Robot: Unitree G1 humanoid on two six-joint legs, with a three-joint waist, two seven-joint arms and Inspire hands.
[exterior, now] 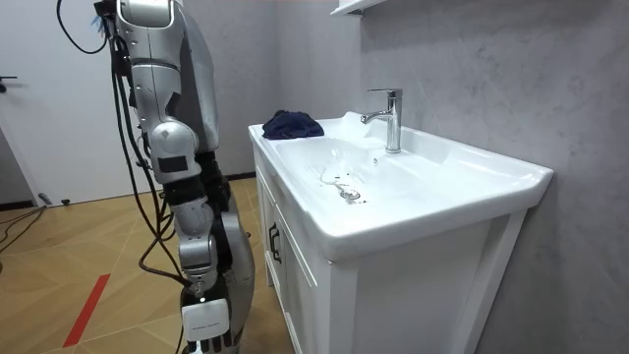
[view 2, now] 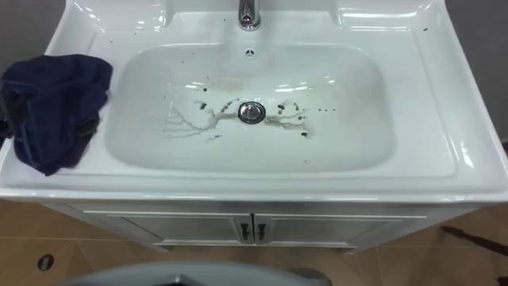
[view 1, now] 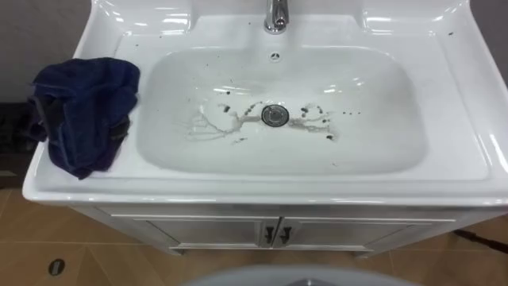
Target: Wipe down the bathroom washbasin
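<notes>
Low at the robot's side, its right hand [exterior: 206,334] is hanging idle, finger state impossible to tell, while one dark blue cloth [view 1: 83,111] is lying bunched on the left ledge of the one white basin [view 1: 444,95], seemingly parked within reach for wiping, and dried streaks [view 1: 218,123] are marking the bowl around its one drain [view 1: 275,114] under one faucet [view 1: 275,16].

The white basin [view 1: 444,103] shows dark smears [view 1: 214,123] around its drain [view 1: 275,115]. A crumpled navy cloth [view 1: 83,111] lies on its rim at nine o'clock.
</notes>
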